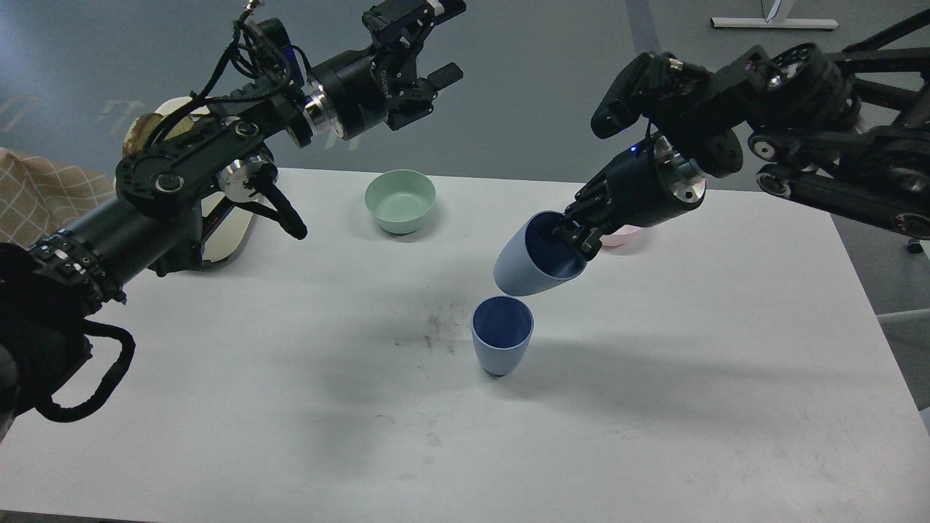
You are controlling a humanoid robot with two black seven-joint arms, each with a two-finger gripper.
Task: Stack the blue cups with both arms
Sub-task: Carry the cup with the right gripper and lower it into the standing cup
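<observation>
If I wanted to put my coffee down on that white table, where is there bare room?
Free: the wide near strip in front of the standing blue cup, and the right side of the table. Crowded: the middle, where the right gripper holds the tilted blue cup, and the far edge by the green bowl.

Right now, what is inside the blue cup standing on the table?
The standing blue cup looks empty as far down as its dark inside shows; the bottom is in shadow. The second blue cup hangs tilted above it, held at the rim by the right end effector.
</observation>
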